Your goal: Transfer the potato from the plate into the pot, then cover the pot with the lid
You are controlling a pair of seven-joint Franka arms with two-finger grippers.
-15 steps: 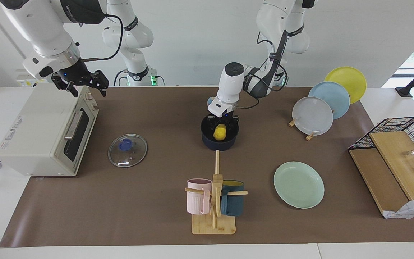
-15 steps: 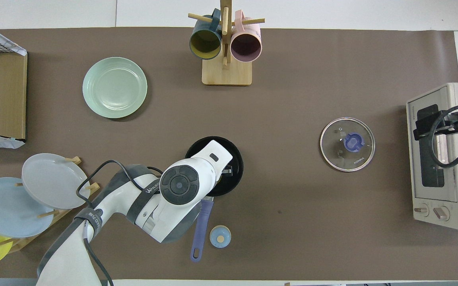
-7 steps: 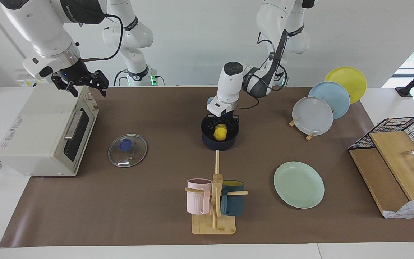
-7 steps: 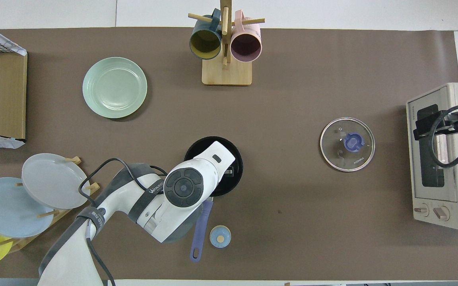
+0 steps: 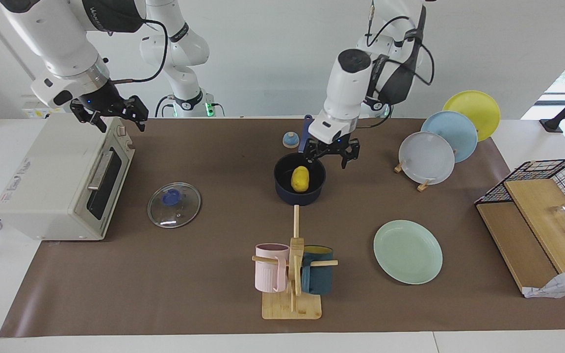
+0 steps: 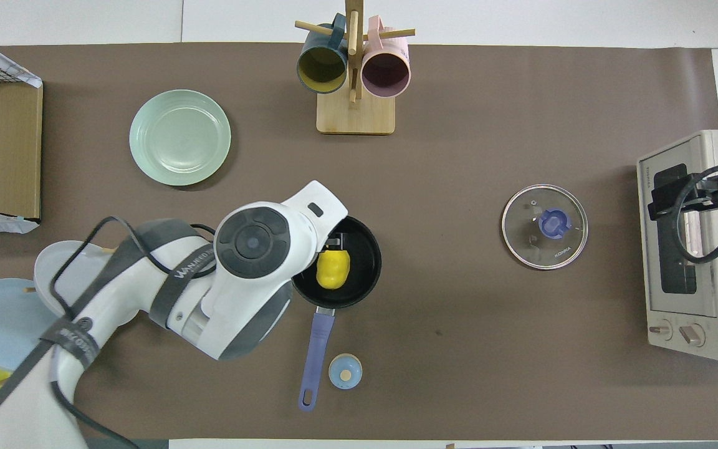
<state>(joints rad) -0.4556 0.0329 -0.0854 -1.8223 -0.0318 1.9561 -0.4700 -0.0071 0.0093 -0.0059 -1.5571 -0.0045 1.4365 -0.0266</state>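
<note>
The yellow potato [image 5: 300, 179] [image 6: 333, 269] lies inside the dark navy pot [image 5: 300, 198] [image 6: 369, 248] at the middle of the table. The pot's blue handle [image 6: 316, 349] points toward the robots. My left gripper [image 5: 330, 156] hangs open and empty well above the pot's rim, at the side toward the left arm's end; the overhead view hides it under the wrist. The mint-green plate [image 5: 407, 251] [image 6: 179, 137] lies bare, farther from the robots. The glass lid [image 5: 174, 204] [image 6: 545, 226] lies flat toward the right arm's end. My right gripper [image 5: 110, 115] waits open over the toaster oven.
A toaster oven [image 5: 62, 181] stands at the right arm's end. A wooden mug rack [image 5: 292, 274] holds a pink and a teal mug. Upright grey, blue and yellow plates [image 5: 427, 158] and a wire basket [image 5: 542, 176] sit toward the left arm's end. A small blue-and-tan knob [image 6: 345, 371] rests beside the pot handle.
My left gripper opened and let the potato go into the pot, then rose and swung toward the left arm's end. The right arm has not moved.
</note>
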